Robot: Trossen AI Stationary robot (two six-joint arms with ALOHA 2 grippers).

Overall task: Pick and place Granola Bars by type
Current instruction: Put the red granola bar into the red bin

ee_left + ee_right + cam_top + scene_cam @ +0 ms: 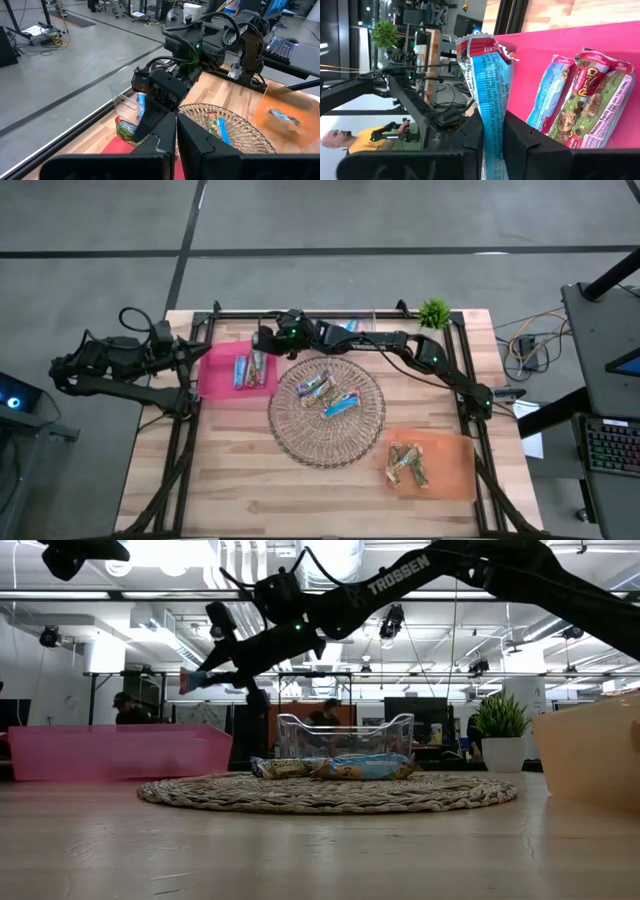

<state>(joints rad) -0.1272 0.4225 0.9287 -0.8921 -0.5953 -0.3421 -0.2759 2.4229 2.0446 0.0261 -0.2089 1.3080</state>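
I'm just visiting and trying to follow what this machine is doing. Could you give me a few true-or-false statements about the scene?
1. The right gripper has its jaws shut on a blue granola bar. True.
2. That bar hangs above the orange bin. False: it is above the pink bin.
3. The wicker tray holds no bars. False: several lie on it.
4. The left gripper holds nothing. True.
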